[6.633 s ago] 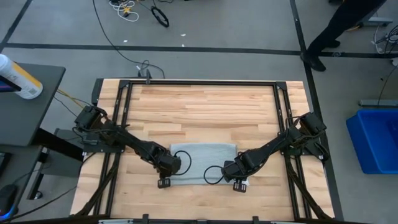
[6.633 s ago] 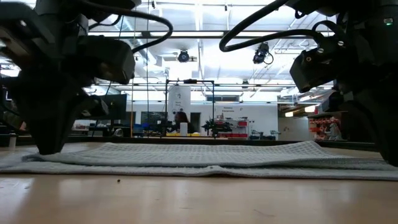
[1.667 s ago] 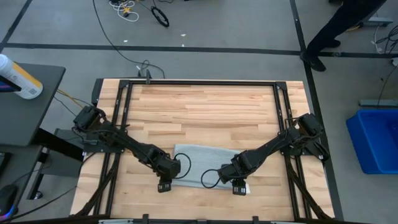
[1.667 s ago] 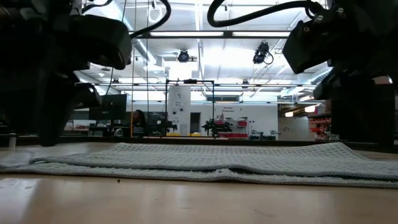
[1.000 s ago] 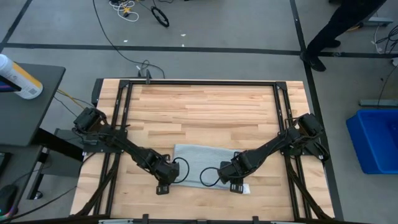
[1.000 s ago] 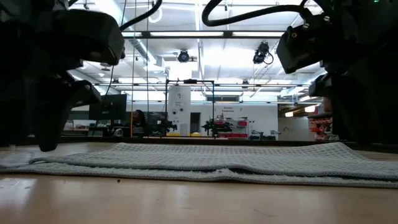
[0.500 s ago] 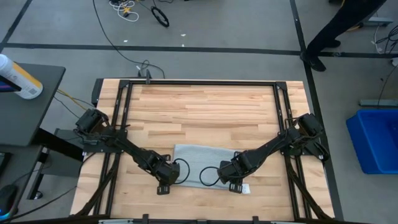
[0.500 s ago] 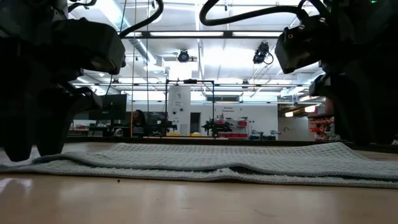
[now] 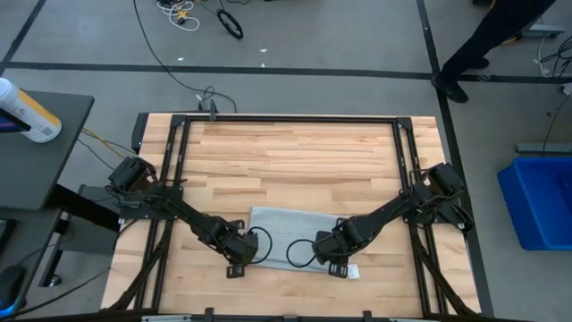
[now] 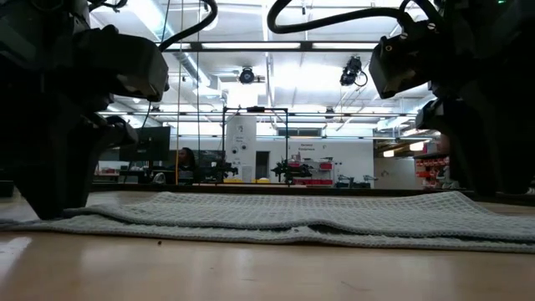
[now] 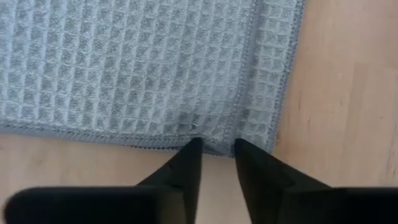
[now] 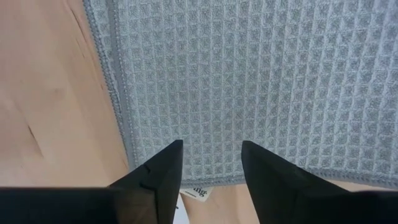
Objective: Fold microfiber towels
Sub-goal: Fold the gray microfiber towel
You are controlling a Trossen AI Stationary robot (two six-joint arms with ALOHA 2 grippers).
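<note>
The waffle-weave grey-blue towel [image 9: 288,234] is lying at the desk's [image 9: 295,152] six o'clock edge. The wrist views are showing the fingers: the left gripper [image 11: 214,148] narrowly parted around the hem, the right gripper [image 12: 211,152] spread, gripping nothing, over the white-tagged corner.

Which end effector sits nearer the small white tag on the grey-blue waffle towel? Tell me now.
Right. The right end effector is at the towel corner where the small white tag peeks out, just beside its fingertips. The left end effector is at the opposite near corner, away from it.

The towel [image 11: 137,68] is pale grey-blue with a waffle-grid weave, lying on the light wood-grain counter [image 9: 295,152].
</note>
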